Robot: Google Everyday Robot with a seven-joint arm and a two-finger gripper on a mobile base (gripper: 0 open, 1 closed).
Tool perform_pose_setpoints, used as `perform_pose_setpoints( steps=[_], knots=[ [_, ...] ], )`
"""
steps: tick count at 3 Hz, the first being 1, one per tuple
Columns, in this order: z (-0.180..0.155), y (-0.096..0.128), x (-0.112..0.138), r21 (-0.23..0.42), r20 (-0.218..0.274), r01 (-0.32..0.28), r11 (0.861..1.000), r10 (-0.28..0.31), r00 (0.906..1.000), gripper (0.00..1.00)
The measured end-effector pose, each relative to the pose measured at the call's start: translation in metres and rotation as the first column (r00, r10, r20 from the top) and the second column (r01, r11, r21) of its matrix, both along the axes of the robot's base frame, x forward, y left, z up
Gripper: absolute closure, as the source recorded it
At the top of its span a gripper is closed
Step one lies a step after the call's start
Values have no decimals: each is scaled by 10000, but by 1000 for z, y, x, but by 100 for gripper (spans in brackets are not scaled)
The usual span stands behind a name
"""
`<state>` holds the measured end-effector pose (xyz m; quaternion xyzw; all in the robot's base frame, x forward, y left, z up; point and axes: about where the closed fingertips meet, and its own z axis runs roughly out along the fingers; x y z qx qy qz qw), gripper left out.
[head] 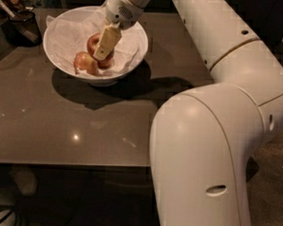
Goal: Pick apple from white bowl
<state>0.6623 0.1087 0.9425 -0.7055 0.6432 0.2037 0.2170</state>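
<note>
The white bowl stands at the far left of the brown table, lined with crumpled white paper. My gripper reaches down into it from the arm above. It is shut on a red apple, held a little above the other fruit; one pale finger crosses the apple's front. No sticker shows on it. Two more red-yellow apples lie in the bowl below: one at the left and one partly hidden under the gripper.
A dark mesh basket stands at the table's far left corner. My white arm and base fill the right half of the view. The table's front edge runs below the bowl, with dark floor underneath.
</note>
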Motion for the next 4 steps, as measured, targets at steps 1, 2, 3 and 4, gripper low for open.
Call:
perform_pose_setpoints(
  steps=[1,2,3,4],
  knots=[
    [6,4,2,-22,111,-6,10000,7,9999,100],
    [18,8,-1,-65,148,78,9999,-77,9999,100],
    [40,12,-9,-356,315,298,9989,-287,9991,100],
    [64,17,-22,-420,511,455,9981,-433,9978,100]
  ],
)
